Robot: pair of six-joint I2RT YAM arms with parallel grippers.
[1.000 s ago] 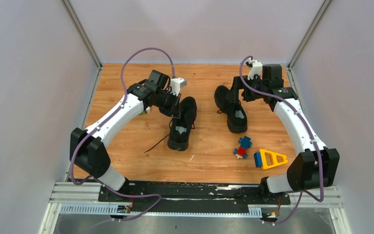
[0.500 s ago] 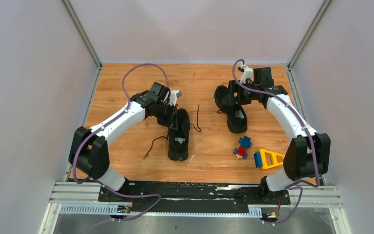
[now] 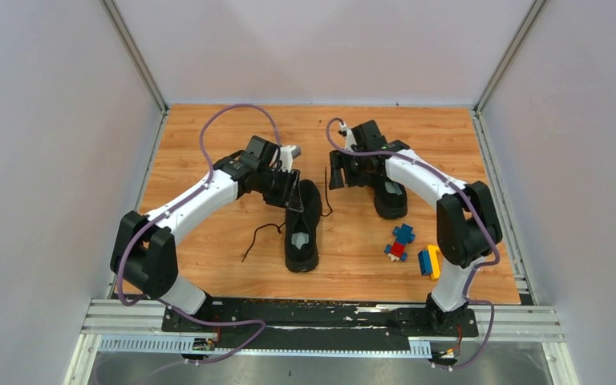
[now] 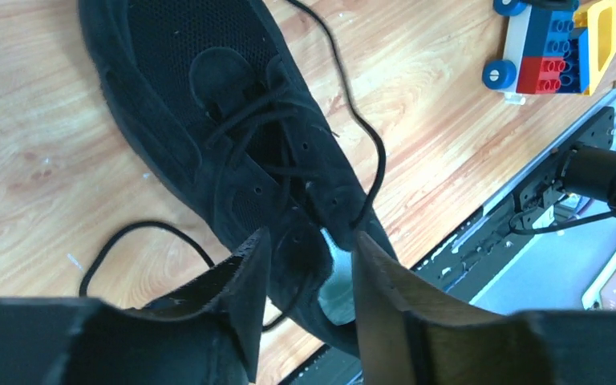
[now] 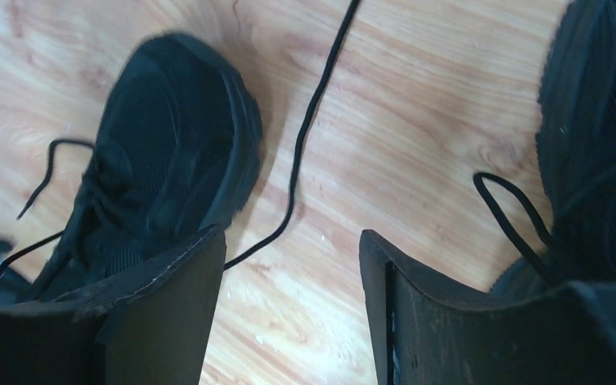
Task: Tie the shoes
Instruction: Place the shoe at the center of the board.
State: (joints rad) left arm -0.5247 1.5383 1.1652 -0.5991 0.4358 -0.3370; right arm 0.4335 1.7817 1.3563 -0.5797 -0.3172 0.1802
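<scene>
Opening over the tongue of the left-hand black fabric low-top sneaker (image 3: 302, 231) with the left gripper (image 4: 309, 237), heel toward the arm bases, dragged nearer them and turned straighter than a second ago. Swung in from beyond the right-hand black fabric low-top sneaker (image 3: 391, 200) to over the wooden tabletop (image 3: 208, 144) between the pair: right gripper (image 5: 290, 234), spread wide, holding nothing.

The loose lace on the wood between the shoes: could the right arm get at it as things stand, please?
Probably yes: the right hand hangs open over the lace, and nothing lies between them on the bare wood.
</scene>
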